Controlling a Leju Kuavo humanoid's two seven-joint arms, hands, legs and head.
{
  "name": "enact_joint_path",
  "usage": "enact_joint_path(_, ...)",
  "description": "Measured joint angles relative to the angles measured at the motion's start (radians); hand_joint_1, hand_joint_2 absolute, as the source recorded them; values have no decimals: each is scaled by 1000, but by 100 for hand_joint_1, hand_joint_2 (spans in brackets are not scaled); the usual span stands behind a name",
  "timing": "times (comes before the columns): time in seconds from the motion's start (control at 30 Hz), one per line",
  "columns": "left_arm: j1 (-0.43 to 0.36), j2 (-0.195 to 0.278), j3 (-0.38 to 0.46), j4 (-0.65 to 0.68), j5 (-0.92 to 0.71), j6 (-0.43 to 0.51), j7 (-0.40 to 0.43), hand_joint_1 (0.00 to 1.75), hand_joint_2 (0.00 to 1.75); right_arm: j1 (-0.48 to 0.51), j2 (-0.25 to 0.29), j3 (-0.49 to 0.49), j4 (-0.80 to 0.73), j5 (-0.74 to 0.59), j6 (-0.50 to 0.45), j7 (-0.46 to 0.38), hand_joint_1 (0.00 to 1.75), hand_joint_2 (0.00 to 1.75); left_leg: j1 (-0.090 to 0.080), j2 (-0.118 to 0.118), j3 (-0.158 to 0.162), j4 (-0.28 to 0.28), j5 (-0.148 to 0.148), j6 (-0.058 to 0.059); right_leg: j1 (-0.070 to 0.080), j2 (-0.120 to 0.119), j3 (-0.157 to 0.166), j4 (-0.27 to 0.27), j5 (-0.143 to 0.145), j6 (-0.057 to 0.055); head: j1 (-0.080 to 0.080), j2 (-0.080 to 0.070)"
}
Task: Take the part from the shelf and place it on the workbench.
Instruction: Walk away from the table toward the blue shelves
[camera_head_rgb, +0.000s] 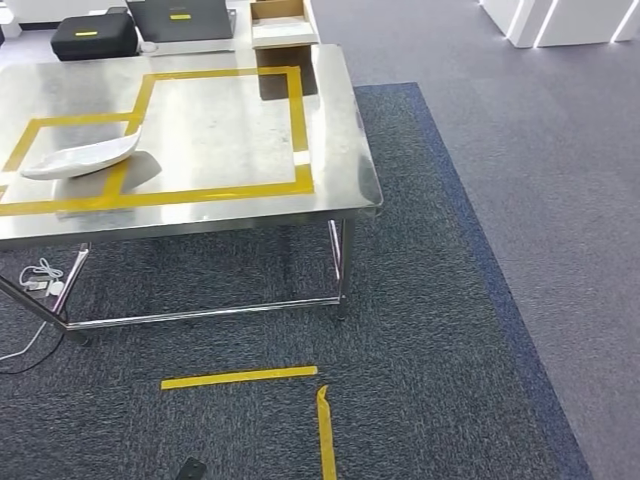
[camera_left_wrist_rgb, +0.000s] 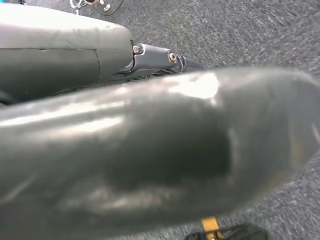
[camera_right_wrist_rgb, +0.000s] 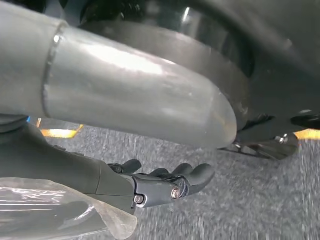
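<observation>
Resting on the workbench (camera_head_rgb: 332, 120): unlabeled white part (camera_head_rgb: 83, 158).

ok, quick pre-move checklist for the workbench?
1. White part on the workbench: ok, it lies at the left end.
2. Part fully inside one taped box: not ok, one end lies over a yellow tape line.
3. Right robot hand free: ok, fingers outstretched over carpet, nothing in them.
4. Left robot hand free: cannot tell, a blurred grey shape covers most of its wrist view.
5. Floor by the bench: not ok, a white cable lies near the left leg.
</observation>
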Motion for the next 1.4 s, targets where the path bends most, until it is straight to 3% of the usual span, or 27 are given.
enact_joint_path(0.03, 0, 1, 1, 0, 0, 0, 0, 0, 0, 0, 0, 0, 1, 1, 0, 0, 0, 0, 5, 0, 3, 8, -6, -13, -2, -5, 23, -56, 11, 3, 4, 0)
enact_joint_path(0.07, -1, 2, 1, 0, 0, -1, -1, 0, 0, -1, 0, 0, 2, 2, 1, -1, 0, 0, 7, 0, 5, 16, -13, -26, -2, -12, 39, -89, 12, -6, 9, 0)
enact_joint_path(0.17, -2, 1, 3, 0, 0, -1, -2, 0, 0, 2, 0, 0, 3, 4, 1, -2, 0, 0, 8, 1, 13, 34, -25, -52, 5, -15, 46, -86, -10, -61, 13, 0)
enact_joint_path(0.23, -5, 0, 4, 0, -1, 0, -3, 0, 0, 5, 0, 0, 2, 5, 1, -2, 0, 0, 13, -18, -9, 90, -18, -56, 7, -7, 62, -84, -16, -80, 7, 0)
enact_joint_path(0.3, -5, 0, 6, 0, -2, 0, -5, 0, 0, 1, -1, 0, 2, 5, 1, -3, 0, 0, 8, -44, -85, 213, -33, -49, 12, 2, 82, -85, -26, -93, 1, 0)
enact_joint_path(0.37, 0, 0, 7, 0, -3, 0, -5, 0, 0, -2, -1, 0, 2, 5, 1, -3, 0, 0, -7, -56, -170, 323, -97, -37, 20, 17, 101, -87, -41, -102, -2, 0)
enact_joint_path(0.43, 6, 0, 7, 0, -3, 0, -5, 0, 0, 0, -1, 0, 2, 5, 2, -3, 0, 0, -25, -60, -217, 341, -152, -17, 30, 34, 128, -88, -63, -107, -3, 0)
enact_joint_path(0.47, 7, 0, 7, 0, -3, 0, -5, 0, 0, 2, -1, 0, 2, 4, 2, -3, 0, 0, -35, -63, -224, 314, -149, -3, 36, 39, 142, -88, -75, -110, -4, 0)
enact_joint_path(0.5, 7, 1, 8, 0, -3, 0, -5, 0, 0, 3, 0, 0, 2, 4, 2, -3, 0, 0, -47, -67, -224, 268, -111, 16, 41, 43, 156, -90, -88, -112, -5, 0)
enact_joint_path(0.57, 11, 5, 9, 0, -5, 0, -6, 0, 0, 4, 1, 0, 3, 4, 3, -3, 0, 0, -74, -88, -221, 173, 9, 52, 50, 51, 178, -93, -114, -114, -4, 0)
enact_joint_path(0.6, 13, 7, 9, 1, -7, 0, -6, 0, 0, 3, 2, 0, 4, 3, 3, -2, 0, 0, -82, -99, -217, 144, 53, 62, 53, 56, 189, -97, -126, -113, -3, 0)
enact_joint_path(0.63, 15, 7, 10, 1, -10, 0, -6, 0, 0, 2, 3, 0, 5, 2, 4, -3, 0, 0, -86, -107, -211, 128, 71, 65, 56, 61, 203, -99, -132, -109, -1, 0)
enact_joint_path(0.7, 10, 5, 10, 2, -17, 3, -10, 0, 0, -1, 1, 0, 4, 2, 5, -2, 0, 0, -80, -107, -188, 116, 69, 62, 59, 61, 218, -91, -128, -101, -2, 0)
enact_joint_path(0.73, 6, 4, 10, 2, -20, 5, -14, 0, 0, -3, -1, 0, 4, 2, 6, -3, 0, 0, -77, -105, -177, 109, 67, 63, 60, 53, 208, -64, -121, -95, -1, 0)
enact_joint_path(0.8, 2, 3, 10, 2, -24, 7, -20, 0, 0, -7, -3, 0, 3, 0, 6, -3, 0, 0, -72, -100, -159, 100, 59, 68, 57, 30, 145, 31, -131, -81, 1, 0)
enact_joint_path(0.87, 1, 2, 11, 2, -26, 7, -23, 0, 0, -9, -3, 0, 3, -2, 6, -3, 0, 0, -71, -94, -145, 98, 43, 70, 52, 19, 64, 127, -190, -70, 2, 0)
enact_joint_path(0.9, 2, 2, 11, 2, -27, 6, -23, 0, 0, -9, -4, 0, 3, -2, 6, -3, 0, 0, -71, -92, -136, 98, 36, 70, 50, 17, 34, 149, -222, -67, 2, 0)
enact_joint_path(0.93, 2, 2, 11, 2, -28, 6, -23, 0, 0, -8, -4, 0, 3, -3, 6, -3, 0, 0, -70, -91, -127, 98, 29, 70, 49, 17, 15, 145, -236, -66, 2, 0)
enact_joint_path(0.97, 2, 2, 11, 2, -29, 6, -23, 0, 0, -7, -4, 0, 3, -3, 6, -3, 0, 0, -70, -91, -118, 98, 22, 70, 49, 17, 9, 115, -222, -67, 2, 0)
enact_joint_path(1.03, 1, 1, 11, 3, -32, 6, -22, 0, 0, -8, -5, 0, 3, -3, 6, -3, 0, 0, -71, -91, -100, 98, 10, 68, 51, 16, 20, 10, -116, -76, 1, 0)
enact_joint_path(1.1, -1, 0, 11, 4, -34, 6, -21, 0, 0, -8, -6, 0, 3, -4, 7, -3, 0, 0, -71, -91, -93, 97, 2, 61, 56, 15, 31, -62, -35, -90, 3, 0)
enact_joint_path(1.17, 0, -1, 11, 4, -35, 6, -20, 0, 0, -8, -7, 0, 3, -4, 7, -3, 0, 0, -73, -92, -90, 102, 3, 51, 59, 15, 34, -76, -15, -104, 5, 0)
enact_joint_path(1.23, 1, 1, 11, 4, -35, 6, -19, 0, 0, -8, -6, 0, 3, -4, 7, -3, 0, 0, -74, -91, -89, 112, -8, 41, 52, 13, 44, -87, 6, -114, 5, 0)
enact_joint_path(1.3, -1, 2, 11, 4, -35, 6, -19, 0, 0, -10, -6, 0, 3, -4, 7, -3, 0, 0, -70, -88, -107, 168, -63, 29, 44, 10, 48, -95, 17, -121, 1, 0)
enact_joint_path(1.37, -2, 2, 11, 4, -35, 6, -19, 0, 0, -11, -7, 0, 3, -5, 8, -4, 0, 0, -58, -87, -143, 281, -139, 15, 43, 8, 40, -95, 23, -124, -2, 0)
enact_joint_path(1.4, -2, 2, 11, 4, -35, 6, -19, 0, 0, -10, -7, 0, 3, -5, 8, -4, 0, 0, -52, -86, -154, 324, -162, 9, 42, 7, 35, -94, 26, -123, -2, 0)
